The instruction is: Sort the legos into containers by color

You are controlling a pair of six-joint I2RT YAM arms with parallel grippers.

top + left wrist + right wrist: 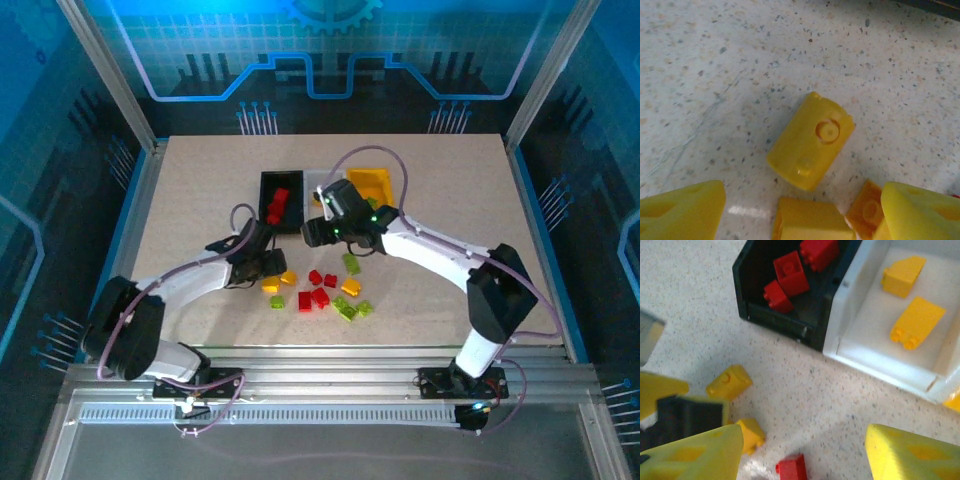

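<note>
Loose red, yellow and green legos (320,290) lie scattered at the table's middle front. My left gripper (802,202) is open low over the table. A yellow brick (812,220) lies between its fingers without touching them, another yellow brick (811,141) lies just ahead, and an orange one (867,210) sits by the right finger (920,210). My right gripper (802,445) hangs open and holds nothing, above a red brick (792,469). The black bin (782,322) holds three red bricks (790,272). Beside it, the white bin (875,365) holds two yellow bricks (917,320).
The yellow bin (370,185) stands to the right of the white one, behind my right gripper (320,230). My left gripper (265,265) sits close to the right one, at the pile's left edge. Metal frame posts and glass walls border the table.
</note>
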